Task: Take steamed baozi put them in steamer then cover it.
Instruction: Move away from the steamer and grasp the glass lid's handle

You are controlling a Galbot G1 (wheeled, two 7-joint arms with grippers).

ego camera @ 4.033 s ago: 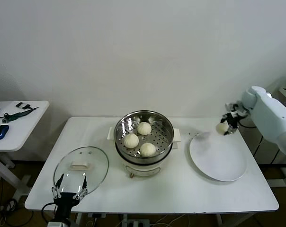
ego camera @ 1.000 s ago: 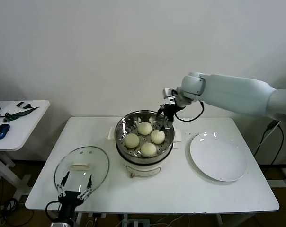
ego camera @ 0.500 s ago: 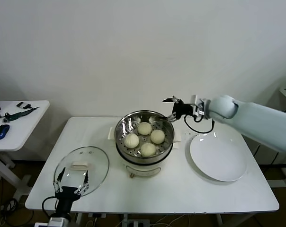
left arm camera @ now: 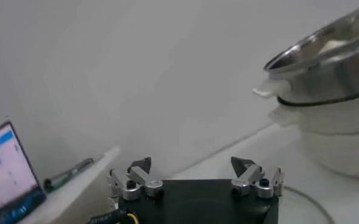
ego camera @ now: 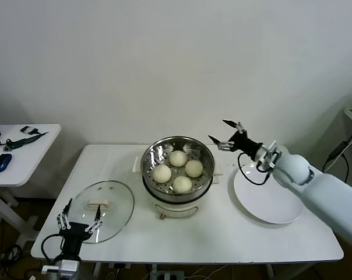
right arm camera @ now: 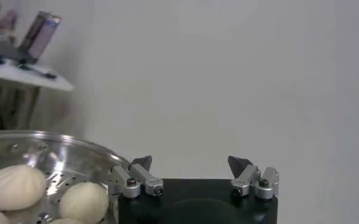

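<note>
baozi point(ego camera: 178, 171): four sitting in steamer point(ego camera: 206, 175), left of right gripper point(ego camera: 224, 133), fingers spread, empty
cover point(ego camera: 120, 201): lying just beyond left gripper point(ego camera: 78, 216), fingers spread, empty

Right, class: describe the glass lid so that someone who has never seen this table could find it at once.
Start at the white table and find the shiny steamer at its middle. From there, look to the near corner on the robot's left, where the cover lies flat beside the left gripper. Unlike the solid white plate, it is see-through, with a metal rim and white handle.
</note>
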